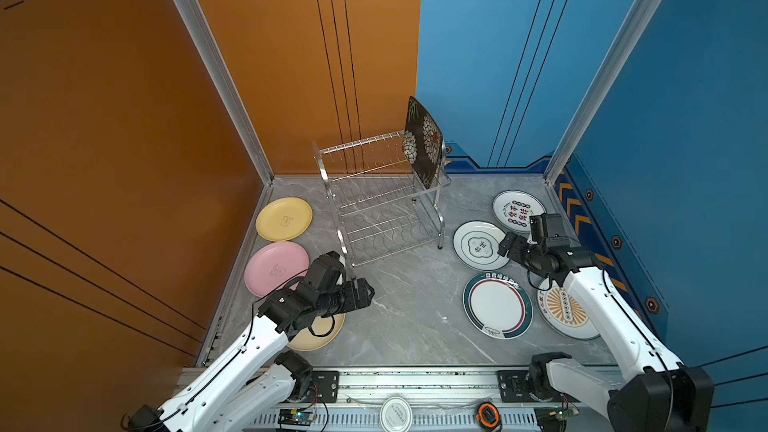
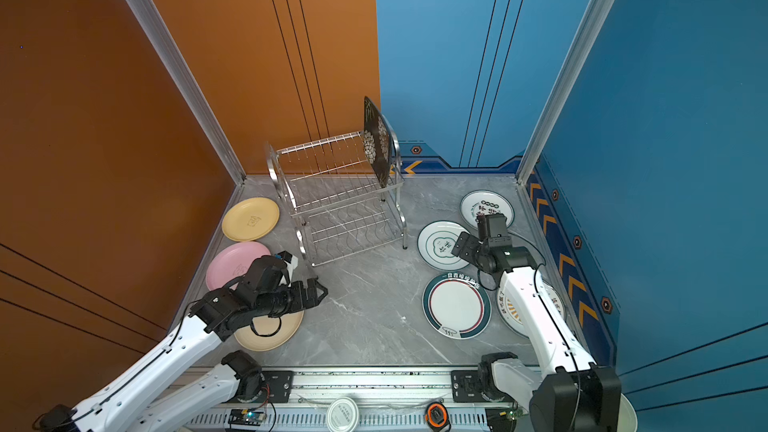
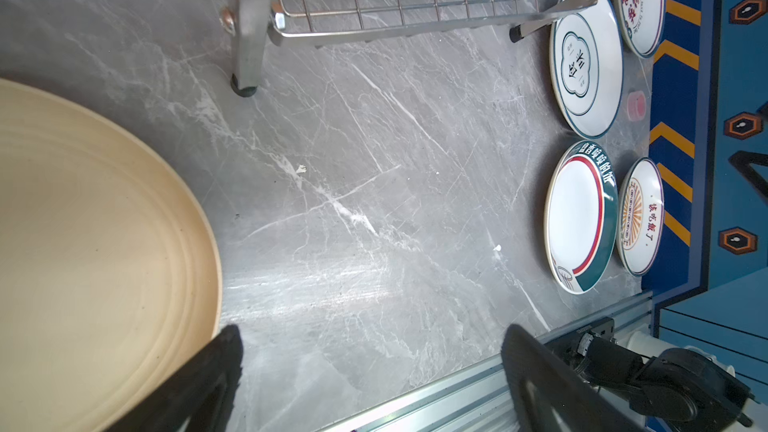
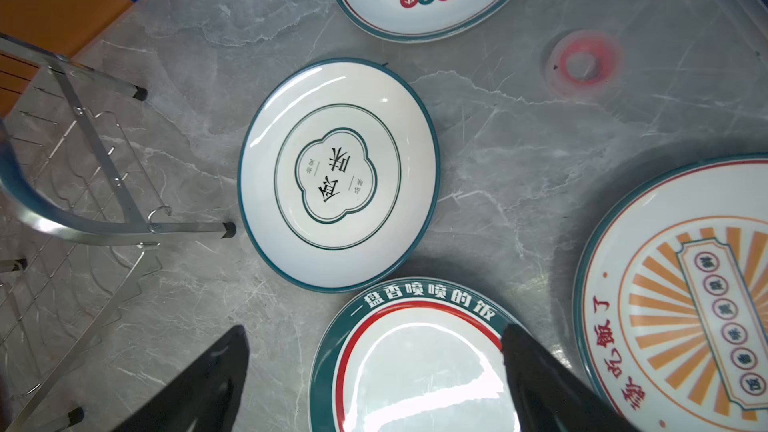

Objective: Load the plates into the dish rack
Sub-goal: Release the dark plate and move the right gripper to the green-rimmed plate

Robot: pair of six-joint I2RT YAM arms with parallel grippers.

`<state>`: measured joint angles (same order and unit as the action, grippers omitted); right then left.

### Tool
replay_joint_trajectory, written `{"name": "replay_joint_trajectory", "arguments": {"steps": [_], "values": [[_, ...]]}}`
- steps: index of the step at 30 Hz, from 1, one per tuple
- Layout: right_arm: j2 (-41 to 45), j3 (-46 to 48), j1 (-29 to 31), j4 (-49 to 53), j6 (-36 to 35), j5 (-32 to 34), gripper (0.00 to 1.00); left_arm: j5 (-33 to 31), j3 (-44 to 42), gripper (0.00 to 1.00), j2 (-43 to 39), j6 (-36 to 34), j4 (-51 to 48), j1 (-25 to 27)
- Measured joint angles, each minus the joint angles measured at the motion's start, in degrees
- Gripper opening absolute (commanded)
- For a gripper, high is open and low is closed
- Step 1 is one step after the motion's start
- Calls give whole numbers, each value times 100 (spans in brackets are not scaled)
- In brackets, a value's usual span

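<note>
The dish rack (image 1: pixel 382 201) stands at the back of the table. A black square floral plate (image 1: pixel 424 141) stands upright at its upper tier's right end. Yellow (image 1: pixel 284 219), pink (image 1: pixel 276 268) and beige (image 1: pixel 320 332) plates lie flat on the left. Several white green-rimmed plates lie on the right, among them a cloud-motif plate (image 4: pixel 338 172), a red-ringed plate (image 4: pixel 415 367) and a sunburst plate (image 1: pixel 565 313). My left gripper (image 3: pixel 372 330) hangs open over bare table beside the beige plate (image 3: pixel 83 243). My right gripper (image 4: pixel 375 328) is open and empty above the red-ringed plate's edge.
Orange wall on the left, blue wall on the right, both close to the plates. A metal rail (image 1: pixel 415 380) runs along the front edge, with a white round lid (image 1: pixel 396 411) and an orange tape measure (image 1: pixel 487 414) in front of it. A small pinkish ring (image 4: pixel 582 62) lies near the right plates.
</note>
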<state>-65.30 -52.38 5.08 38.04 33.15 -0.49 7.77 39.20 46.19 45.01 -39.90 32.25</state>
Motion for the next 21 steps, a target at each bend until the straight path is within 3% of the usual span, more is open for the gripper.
{"name": "replay_joint_trajectory", "arguments": {"steps": [21], "values": [[-671,984,-1268,-262,-146,-1019,99,129,-74,98,-2,44,153,149]]}}
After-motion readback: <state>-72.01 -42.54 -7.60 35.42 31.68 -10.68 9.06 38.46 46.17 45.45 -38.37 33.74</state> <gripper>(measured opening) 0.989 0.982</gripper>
